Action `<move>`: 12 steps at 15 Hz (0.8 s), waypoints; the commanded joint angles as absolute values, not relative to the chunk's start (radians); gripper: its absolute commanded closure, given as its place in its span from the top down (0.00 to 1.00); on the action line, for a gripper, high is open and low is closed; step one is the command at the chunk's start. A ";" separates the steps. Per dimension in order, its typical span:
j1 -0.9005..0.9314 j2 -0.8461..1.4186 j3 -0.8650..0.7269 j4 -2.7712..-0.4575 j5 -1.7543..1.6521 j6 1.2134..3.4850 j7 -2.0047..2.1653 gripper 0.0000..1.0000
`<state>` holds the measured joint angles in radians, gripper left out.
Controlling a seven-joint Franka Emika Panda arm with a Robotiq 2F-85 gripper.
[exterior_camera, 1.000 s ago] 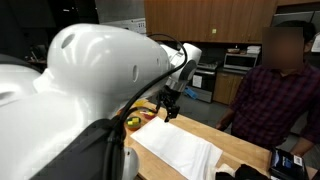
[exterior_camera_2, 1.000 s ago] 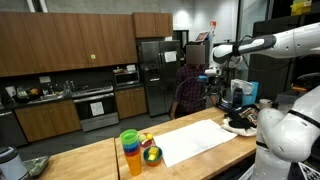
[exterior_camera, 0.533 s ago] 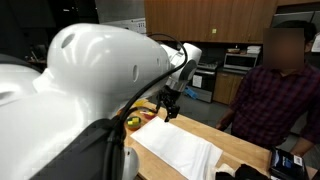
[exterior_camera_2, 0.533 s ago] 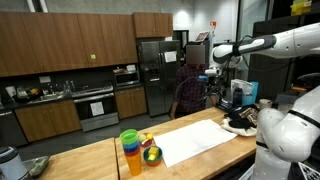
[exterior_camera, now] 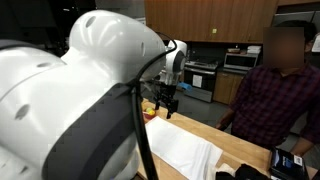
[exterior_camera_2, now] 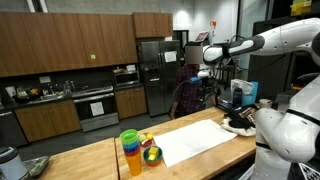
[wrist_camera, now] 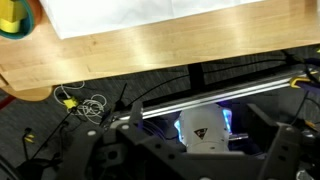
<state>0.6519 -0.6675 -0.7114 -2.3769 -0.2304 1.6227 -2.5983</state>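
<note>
My gripper [exterior_camera: 167,103] hangs high above the wooden table [exterior_camera: 235,145], open and holding nothing; in an exterior view the gripper [exterior_camera_2: 206,72] is well above a white cloth [exterior_camera_2: 198,140]. Flat on the table lies the white cloth [exterior_camera: 185,150]. In the wrist view the gripper [wrist_camera: 205,165] spreads its dark fingers [wrist_camera: 128,152] wide at the bottom edge. Past them are the table's edge [wrist_camera: 150,60], the white cloth [wrist_camera: 150,12] and the floor. A stack of coloured cups [exterior_camera_2: 130,152] and a bowl [exterior_camera_2: 151,155] stand at the cloth's end.
A person [exterior_camera: 270,95] in a plaid shirt stands at the far side of the table. Dark objects [exterior_camera_2: 240,122] lie at one end. Beside the table are my white base with a blue glow [wrist_camera: 205,125] and loose cables [wrist_camera: 85,103].
The arm has swung: its big white link now fills more of one exterior view, and the gripper has hardly moved. The jaws stay open.
</note>
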 commanded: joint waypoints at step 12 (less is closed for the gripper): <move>1.214 -0.336 -0.888 -2.195 -0.756 1.682 -2.598 1.00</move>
<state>1.1444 -0.3346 -0.8596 -2.1979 -0.6491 1.6163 -2.5972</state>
